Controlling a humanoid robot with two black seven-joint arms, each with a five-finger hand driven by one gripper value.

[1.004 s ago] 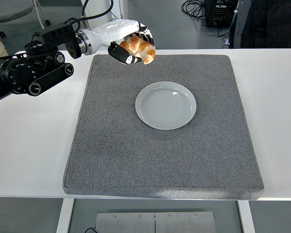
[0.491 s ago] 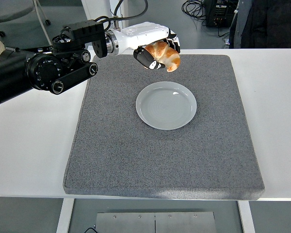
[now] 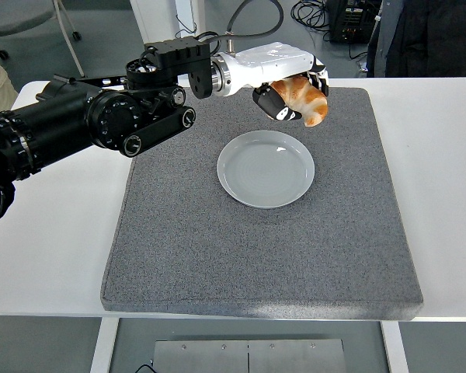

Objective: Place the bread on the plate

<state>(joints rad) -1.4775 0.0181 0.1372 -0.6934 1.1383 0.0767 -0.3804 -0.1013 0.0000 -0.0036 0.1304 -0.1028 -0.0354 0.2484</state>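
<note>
A: Left hand (image 3: 291, 93) — fingers (image 3: 273, 102) wrapped around the bread (image 3: 304, 96), held in the air. Plate (image 3: 266, 168) sits below the fingers, on the grey mat (image 3: 202, 249).

B: Risks?

A: Bread's high above the plate, right of its middle, I'd say. Letting go here likely drops it on the plate from high up. It also sticks out beyond the fingers, so it may roll off the rim.

B: Any text or labels?

A: None readable. Right hand isn't in view.
</note>
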